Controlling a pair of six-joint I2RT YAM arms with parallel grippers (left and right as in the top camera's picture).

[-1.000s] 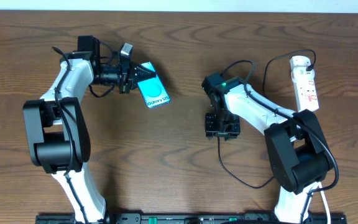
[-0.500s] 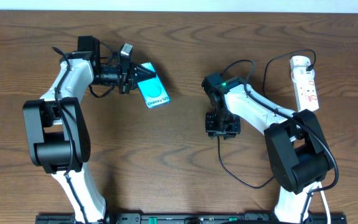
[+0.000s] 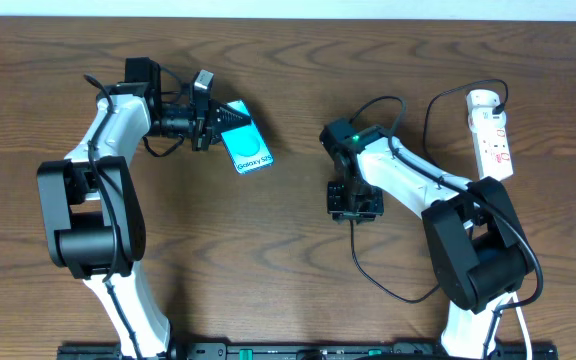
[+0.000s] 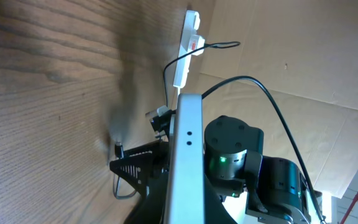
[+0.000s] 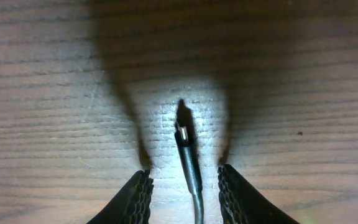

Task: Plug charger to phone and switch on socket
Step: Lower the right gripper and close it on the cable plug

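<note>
The phone (image 3: 247,149), turquoise screen up, lies left of centre with my left gripper (image 3: 222,120) shut on its upper-left end. In the left wrist view its grey edge (image 4: 188,155) runs straight out from the jaws. The charger is a thin black cable (image 3: 388,290) whose plug tip (image 5: 184,134) lies flat on the wood. My right gripper (image 5: 185,175) points down over it, open, with one finger on each side of the plug and a gap on both sides. The white socket (image 3: 492,132) lies at the far right, away from both grippers.
The charger cable loops over the table (image 3: 298,280) in front of the right arm's base (image 3: 478,250) and behind its wrist. The socket's white cord runs near that base. The right arm (image 4: 235,149) fills the left wrist view behind the phone.
The right gripper's jaws have narrowed around the charger plug, and the right wrist has shifted slightly left. The left arm and the phone have not moved.
</note>
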